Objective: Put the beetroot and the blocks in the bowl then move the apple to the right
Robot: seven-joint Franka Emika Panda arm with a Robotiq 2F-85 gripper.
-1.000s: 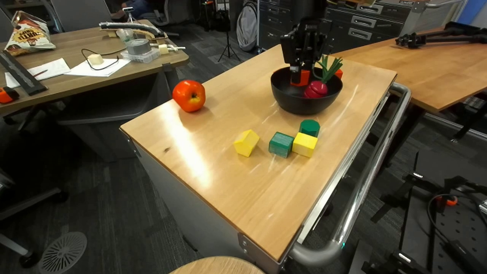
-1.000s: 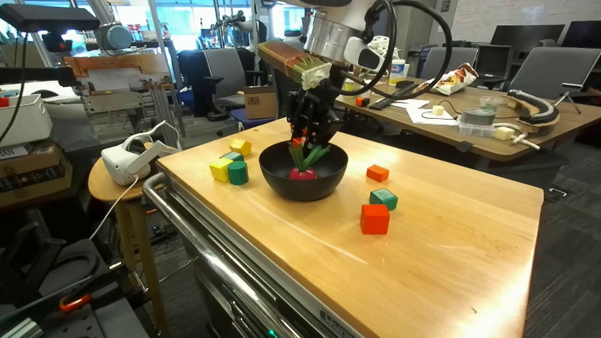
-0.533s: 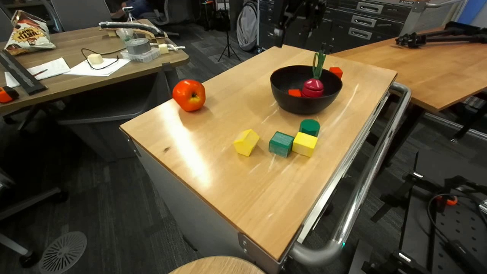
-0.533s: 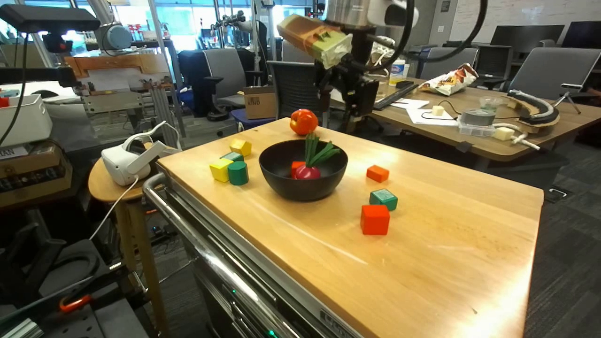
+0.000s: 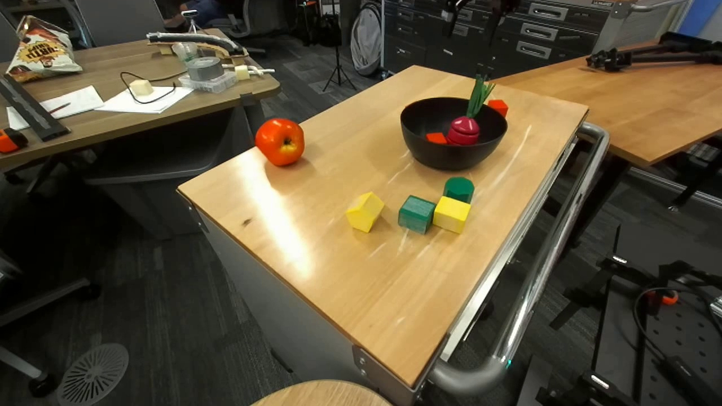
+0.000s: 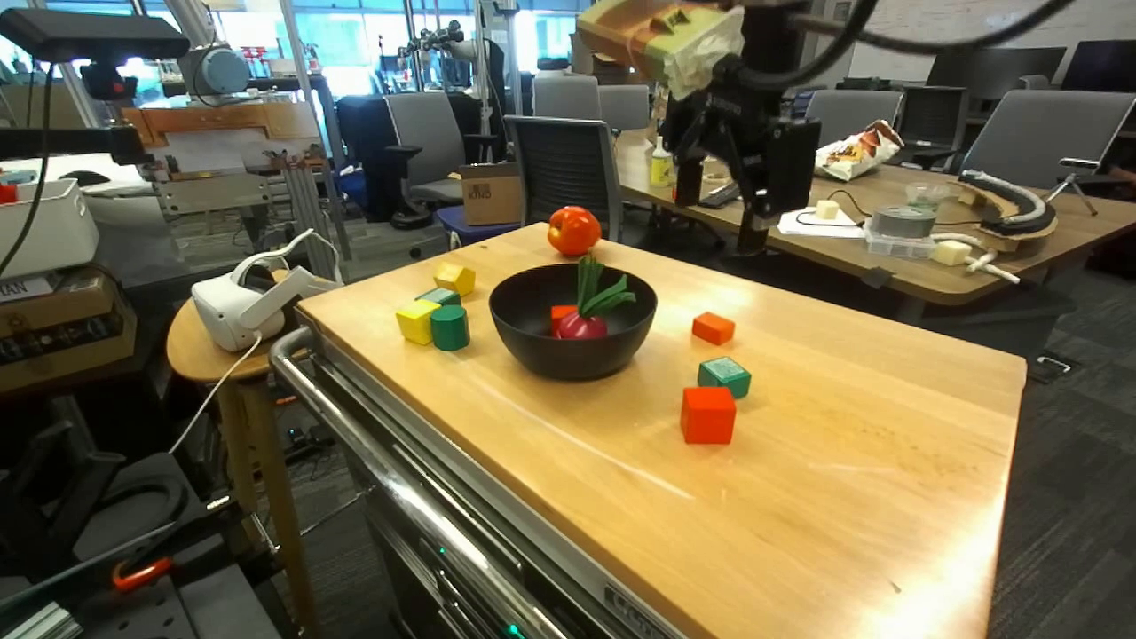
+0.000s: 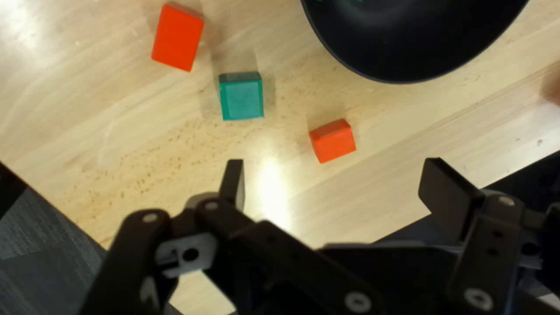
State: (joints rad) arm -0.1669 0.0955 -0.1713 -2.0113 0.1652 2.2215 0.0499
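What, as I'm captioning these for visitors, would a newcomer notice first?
The beetroot probably wins, its green stalks sticking up from the black bowl on the wooden tabletop. The bright apple follows, near the tabletop's edge. The open gripper dominates the wrist view's lower half.

The bowl (image 5: 448,157) is black, the apple (image 5: 280,142) red-orange.

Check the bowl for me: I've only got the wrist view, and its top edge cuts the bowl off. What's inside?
Observer: Both exterior views show the beetroot and a red block in the bowl.
Operator: Copy. More to collect outside my frame?
Observer: Yes: two yellow blocks and two green blocks on the tabletop, across the bowl from the three blocks you see.
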